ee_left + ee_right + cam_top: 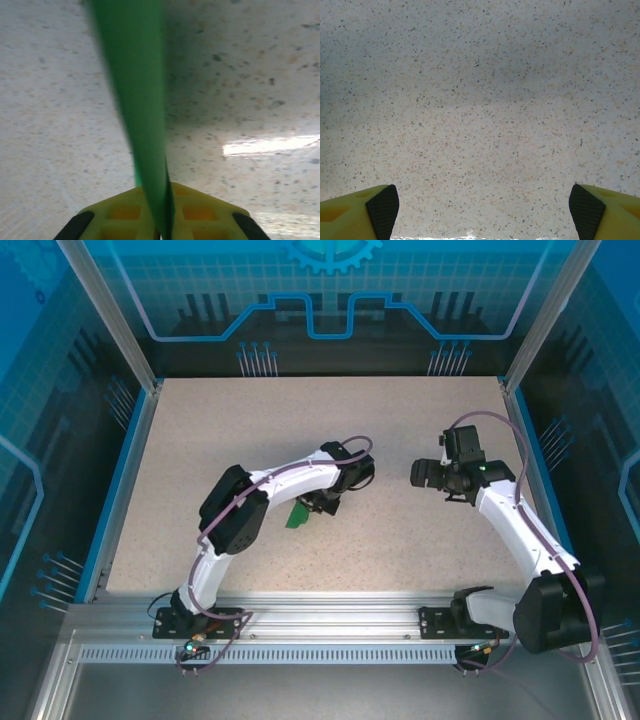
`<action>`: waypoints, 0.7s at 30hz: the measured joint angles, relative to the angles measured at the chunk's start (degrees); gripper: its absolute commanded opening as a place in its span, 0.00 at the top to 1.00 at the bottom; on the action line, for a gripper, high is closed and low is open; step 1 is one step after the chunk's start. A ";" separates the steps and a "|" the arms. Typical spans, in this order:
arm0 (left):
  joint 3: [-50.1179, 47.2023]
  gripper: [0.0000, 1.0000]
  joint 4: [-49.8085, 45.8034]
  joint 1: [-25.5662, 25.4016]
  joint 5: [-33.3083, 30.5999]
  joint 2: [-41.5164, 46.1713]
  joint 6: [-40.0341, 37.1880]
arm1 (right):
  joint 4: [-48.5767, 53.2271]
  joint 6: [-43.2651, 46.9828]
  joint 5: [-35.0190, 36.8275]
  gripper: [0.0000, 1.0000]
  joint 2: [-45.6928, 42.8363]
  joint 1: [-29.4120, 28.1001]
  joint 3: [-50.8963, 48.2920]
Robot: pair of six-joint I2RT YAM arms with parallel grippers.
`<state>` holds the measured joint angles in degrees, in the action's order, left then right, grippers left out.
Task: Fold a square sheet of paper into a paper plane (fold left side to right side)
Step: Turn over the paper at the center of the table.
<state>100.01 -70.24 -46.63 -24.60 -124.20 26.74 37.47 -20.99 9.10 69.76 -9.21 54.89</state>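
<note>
green paper (298, 514): sheet, seen from its edge; near desk centre, slightly toward 7 o'clock. left gripper (161, 228) closed on its end, holds it edge-on above desk (400, 420). folding stage and wing state unclear. right gripper (483, 207) wide open, empty, at 3 o'clock. desk speckled beige; blue printed panels (330, 280), aluminium frame (300, 615).

A robot test cell in a lab is shown: a speckled table (400, 430) is fenced by aluminium posts (110, 315) and blue panels (330, 285) printed with circuit graphics, and two arms (250, 505) are bolted to a slotted rail (330, 650) at the near edge.
</note>
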 measured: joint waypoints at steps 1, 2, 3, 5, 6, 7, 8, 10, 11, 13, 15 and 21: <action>0.79 0.87 -0.02 0.20 1.25 -0.81 -0.22 | -0.04 -0.13 -0.35 0.09 0.00 0.02 -0.17; 1.62 0.87 0.02 0.37 2.69 -1.66 -0.48 | -0.04 -0.20 -0.72 0.09 0.00 0.02 -0.39; 2.49 0.87 0.11 0.68 4.46 -2.47 -0.98 | -0.13 -0.39 -0.98 0.09 0.00 0.02 -0.66; 3.98 0.83 0.33 1.40 7.82 -3.56 -1.79 | -0.17 -0.61 -1.66 0.09 0.00 0.02 -1.18; 4.74 0.79 0.66 1.92 9.68 -4.07 -2.38 | -0.20 -0.81 -2.05 0.09 0.00 0.04 -1.44; 5.49 0.75 0.98 2.43 11.54 -4.46 -2.99 | -0.24 -0.87 -2.38 0.09 0.00 0.07 -1.66; 6.05 0.71 1.44 2.82 13.11 -4.81 -3.21 | -0.24 -1.03 -2.69 0.09 0.00 0.09 -1.84; 7.10 0.60 2.51 3.80 16.39 -5.62 -3.52 | -0.31 -1.25 -3.45 0.09 0.02 0.24 -2.19; 7.43 0.58 3.08 4.22 18.21 -5.95 -4.24 | -0.50 -1.44 -3.82 0.10 0.09 0.26 -2.34; 7.52 0.56 4.66 5.18 22.47 -6.16 -4.59 | -0.87 -1.66 -5.01 0.10 0.72 0.26 -2.49; 7.52 0.53 6.27 6.01 26.73 -6.16 -4.83 | -1.53 -1.77 -6.27 0.11 1.90 0.26 -2.54; -0.13 0.47 16.35 8.61 37.09 -1.20 -4.57 | -4.42 -2.80 -10.82 0.20 6.49 -0.44 -2.62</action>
<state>99.88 -53.89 -38.02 12.49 -125.40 22.17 33.06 -23.79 -1.72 76.25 -9.65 52.27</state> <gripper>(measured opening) 0.526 0.840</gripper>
